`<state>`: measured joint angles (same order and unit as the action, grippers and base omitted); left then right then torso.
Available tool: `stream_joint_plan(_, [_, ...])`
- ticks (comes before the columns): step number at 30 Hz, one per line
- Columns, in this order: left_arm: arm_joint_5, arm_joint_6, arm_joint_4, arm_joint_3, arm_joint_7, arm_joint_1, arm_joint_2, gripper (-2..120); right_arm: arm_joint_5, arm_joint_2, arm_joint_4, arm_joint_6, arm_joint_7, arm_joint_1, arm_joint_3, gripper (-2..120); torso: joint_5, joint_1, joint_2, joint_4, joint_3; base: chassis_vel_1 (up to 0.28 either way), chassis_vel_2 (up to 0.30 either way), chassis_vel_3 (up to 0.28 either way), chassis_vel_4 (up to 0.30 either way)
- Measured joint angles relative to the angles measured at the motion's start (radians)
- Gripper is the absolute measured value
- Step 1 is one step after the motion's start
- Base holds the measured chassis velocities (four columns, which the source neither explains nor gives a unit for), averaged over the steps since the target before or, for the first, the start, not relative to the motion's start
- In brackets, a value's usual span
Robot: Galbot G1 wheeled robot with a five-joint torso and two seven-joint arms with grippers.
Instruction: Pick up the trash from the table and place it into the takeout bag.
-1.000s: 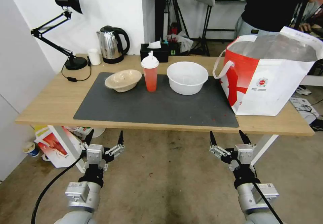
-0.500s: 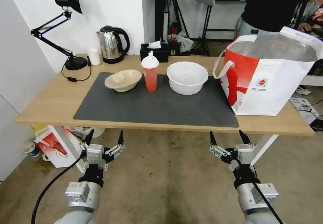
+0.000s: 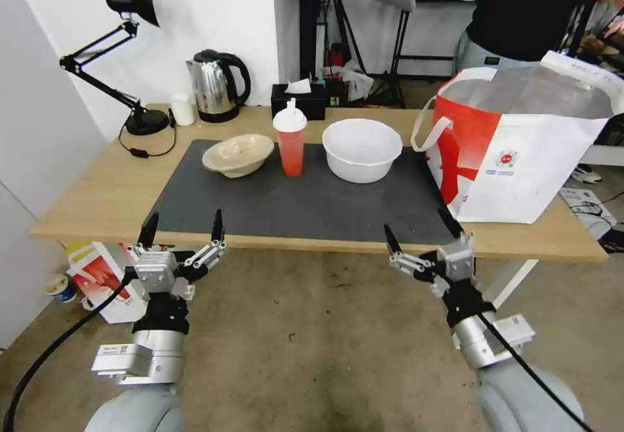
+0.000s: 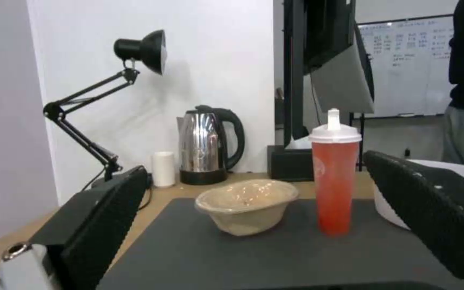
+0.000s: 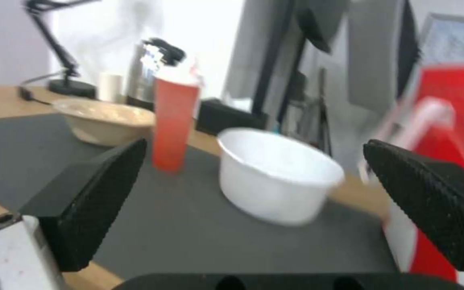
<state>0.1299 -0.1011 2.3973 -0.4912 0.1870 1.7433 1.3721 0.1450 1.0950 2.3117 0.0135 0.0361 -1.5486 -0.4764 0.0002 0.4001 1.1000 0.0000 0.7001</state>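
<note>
Trash: three pieces stand in a row across the far half of the mat, none touching another.
Beige bowl (image 3: 238, 154): leftmost, tilted, open side up; faint smears inside, no solid contents.
Red cup (image 3: 290, 140): upright between the two bowls, white domed lid with a spout on top; the body reads red right through.
White bowl (image 3: 362, 149): rightmost of the row, deep, upright, nothing inside.
Takeout bag (image 3: 520, 143): stands on the right end of the table, just beside the mat's right edge; mouth wide open, silver lining showing, its floor hidden, white strap handle hanging toward the white bowl.
Left gripper (image 3: 182, 232): at the table's near edge, left of centre, holding nothing, fingers spread wide; its wrist view looks between them at the beige bowl and cup.
Right gripper (image 3: 420, 232): at the near edge toward the right, empty, jaws wide; its wrist view frames the white bowl.
Table (image 3: 104, 191): light wood under a dark grey mat (image 3: 299, 208).
Back edge: desk lamp (image 3: 127, 42), small white cup (image 3: 182, 108), steel kettle (image 3: 216, 86), black tissue box (image 3: 298, 99).
Room: white wall behind, bare concrete floor.
</note>
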Motion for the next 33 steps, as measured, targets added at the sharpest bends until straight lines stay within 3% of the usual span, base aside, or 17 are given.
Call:
stream_joint_plan(6, [0.011, -0.001, 0.000, 0.000, -0.007, 0.003, -0.002, 100, 0.061, -0.171, 0.007, 0.006, 0.016, 0.106, 0.031, 100, 0.0001, 0.000, 0.000, -0.0001, 0.000, 0.000, 0.000, 0.000, 0.000])
stream_joint_plan(11, [0.026, 0.013, -0.004, 0.005, -0.009, 0.007, -0.002, 100, 0.093, -0.259, 0.010, 0.009, 0.023, 0.161, 0.047, 100, 0.0000, 0.000, 0.000, 0.0000, 0.000, 0.000, 0.000, 0.000, 0.000])
stream_joint_plan(13, [0.058, 0.049, -0.004, 0.015, -0.005, 0.010, -0.005, 100, 0.121, -0.319, 0.013, 0.010, 0.034, 0.195, 0.050, 100, -0.0007, 0.000, 0.000, 0.0004, 0.000, 0.000, 0.000, 0.000, 0.000])
stream_joint_plan(14, [0.073, 0.067, -0.004, 0.020, -0.001, 0.010, -0.007, 100, 0.143, -0.342, 0.012, 0.010, 0.045, 0.208, 0.042, 100, 0.0009, 0.000, 0.000, -0.0004, 0.000, 0.000, 0.000, 0.000, 0.000])
stream_joint_plan(15, [0.085, 0.082, -0.006, 0.027, 0.006, 0.009, -0.008, 100, 0.164, -0.366, 0.009, 0.009, 0.053, 0.224, 0.027, 100, -0.0011, 0.000, 0.000, 0.0003, 0.000, 0.000, 0.000, 0.000, 0.000])
stream_joint_plan(18, [0.092, 0.092, -0.013, 0.035, 0.011, 0.008, -0.008, 100, 0.182, -0.379, 0.005, 0.010, 0.057, 0.236, 0.024, 100, 0.0005, 0.000, 0.000, -0.0002, 0.000, 0.000, 0.000, 0.000, 0.000])
stream_joint_plan(33, [0.090, 0.128, -0.041, 0.058, 0.016, 0.027, -0.012, 100, 0.339, -0.449, -0.021, 0.035, 0.062, 0.406, 0.017, 100, -0.0002, 0.000, 0.000, 0.0000, 0.000, 0.000, 0.000, 0.000, 0.000])
